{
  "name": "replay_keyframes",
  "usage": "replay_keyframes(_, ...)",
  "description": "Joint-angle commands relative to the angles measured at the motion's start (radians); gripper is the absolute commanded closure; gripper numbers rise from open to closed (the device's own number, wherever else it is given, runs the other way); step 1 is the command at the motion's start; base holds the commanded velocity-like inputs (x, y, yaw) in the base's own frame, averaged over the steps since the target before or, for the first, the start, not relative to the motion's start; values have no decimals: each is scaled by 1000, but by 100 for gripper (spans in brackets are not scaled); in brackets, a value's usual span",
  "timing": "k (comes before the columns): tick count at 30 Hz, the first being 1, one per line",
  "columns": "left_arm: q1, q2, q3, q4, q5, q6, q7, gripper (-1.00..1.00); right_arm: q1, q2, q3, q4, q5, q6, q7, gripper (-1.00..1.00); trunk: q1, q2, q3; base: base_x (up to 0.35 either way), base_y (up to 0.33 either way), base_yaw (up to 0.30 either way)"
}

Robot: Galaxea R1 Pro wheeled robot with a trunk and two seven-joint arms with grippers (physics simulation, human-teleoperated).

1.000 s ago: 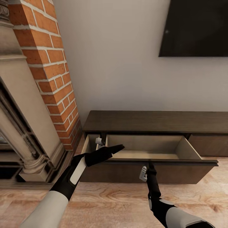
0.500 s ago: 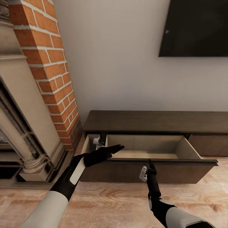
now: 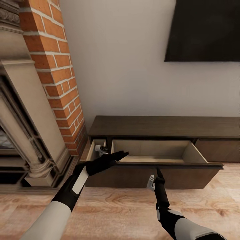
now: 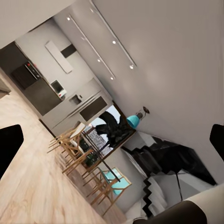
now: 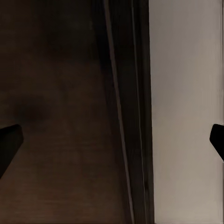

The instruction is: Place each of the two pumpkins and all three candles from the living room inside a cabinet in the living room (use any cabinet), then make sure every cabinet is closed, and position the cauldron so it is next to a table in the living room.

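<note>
The long dark-brown cabinet (image 3: 160, 126) stands against the wall with one wide drawer (image 3: 186, 176) pulled out. The part of the drawer's pale inside that shows holds nothing. My left gripper (image 3: 101, 149) hangs open at the drawer's left end, by the gap beside its side wall. The left wrist view looks back across the room. My right gripper (image 3: 155, 176) is open, upright and close in front of the drawer front. Between the spread fingers of the right gripper (image 5: 112, 140) I see dark wood (image 5: 56, 93). Pumpkins, candles and cauldron are out of view.
A red brick column (image 3: 56, 76) and a stone fireplace surround (image 3: 23, 116) stand just left of the cabinet. A black TV (image 3: 206, 30) hangs on the wall above. Wood floor (image 3: 116, 206) lies under me. Behind me are dining chairs (image 4: 79, 144) and a staircase (image 4: 163, 177).
The whole picture has shifted a little, so the camera moved. The drawer front looks slightly nearer to the cabinet body. My left gripper sits a bit further left; the right arm holds its pose.
</note>
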Motion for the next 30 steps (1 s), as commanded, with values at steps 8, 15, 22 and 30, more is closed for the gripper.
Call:
replay_keyframes(8, 0, -3, 0, 0, -2, 3, 2, -100, 0, -7, -3, 0, -3, -29, 1, -100, -4, 2, 31, 0, 0, 0)
replay_keyframes(15, 0, -10, -2, 1, -3, 4, 3, -100, 0, -19, -4, 12, -111, -122, 12, -100, -17, 24, 56, 0, 0, 0)
replay_keyframes(22, 0, -17, -6, 4, -4, 1, 14, -100, 6, -46, 0, 69, -156, -153, 19, -100, -44, 73, 78, 0, 0, 0)
replay_keyframes(30, 0, -20, -8, 3, -5, 1, 22, -100, 19, -64, 0, 96, -166, -177, 18, -100, -74, 129, 103, 0, 0, 0)
